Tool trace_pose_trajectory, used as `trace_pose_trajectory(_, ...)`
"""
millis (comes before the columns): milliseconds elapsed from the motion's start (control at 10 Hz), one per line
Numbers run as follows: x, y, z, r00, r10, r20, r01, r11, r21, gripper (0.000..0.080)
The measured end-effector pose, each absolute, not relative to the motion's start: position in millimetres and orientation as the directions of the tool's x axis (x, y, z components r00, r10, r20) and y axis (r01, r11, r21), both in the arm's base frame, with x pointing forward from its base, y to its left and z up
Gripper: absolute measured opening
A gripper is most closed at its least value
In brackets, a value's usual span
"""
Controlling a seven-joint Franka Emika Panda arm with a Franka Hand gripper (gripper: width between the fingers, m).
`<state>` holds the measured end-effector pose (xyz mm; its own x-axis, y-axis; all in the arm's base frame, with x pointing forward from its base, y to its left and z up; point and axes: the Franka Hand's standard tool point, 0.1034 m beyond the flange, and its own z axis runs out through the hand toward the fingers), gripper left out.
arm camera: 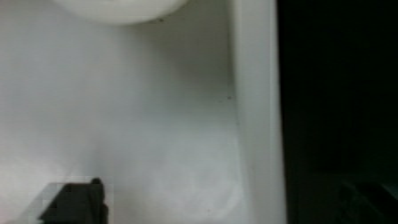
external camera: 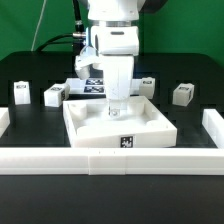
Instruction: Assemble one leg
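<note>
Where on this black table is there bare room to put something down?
On the exterior view's left, bare table lies between the tray, the side rail and two pegs; on its right, the same between tray, rail and one peg. The middle is crowded: the arm reaches into the tray.

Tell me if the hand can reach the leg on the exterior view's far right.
Probably yes. That leg stands alone on the black table, nothing over it. The hand sits low astride the tray's back wall and must first rise clear of it.
</note>
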<state>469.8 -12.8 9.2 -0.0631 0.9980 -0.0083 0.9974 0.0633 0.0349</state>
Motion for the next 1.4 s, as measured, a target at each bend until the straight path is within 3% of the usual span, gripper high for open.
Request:
trace_pose_trajectory(200, 469.6, -13.3, 9.0, -0.062, 0.998, -0.008, 0.997, 0.063, 0.034, 0.0393)
trace_pose_trajectory(300, 469.5, -13.3, 8.8, -0.062, 0.998, -0.008, 0.997, 0.063, 0.034, 0.0393)
trace_pose_trajectory(500, 469.2, -12.9, 8.5, -0.063, 0.998, -0.008, 0.997, 0.063, 0.033, 0.0072)
trace_pose_trajectory(1400, 472.4, -4.3, 10.0, -0.021, 1.000, -0.011, 1.000, 0.021, 0.021, 0.0059)
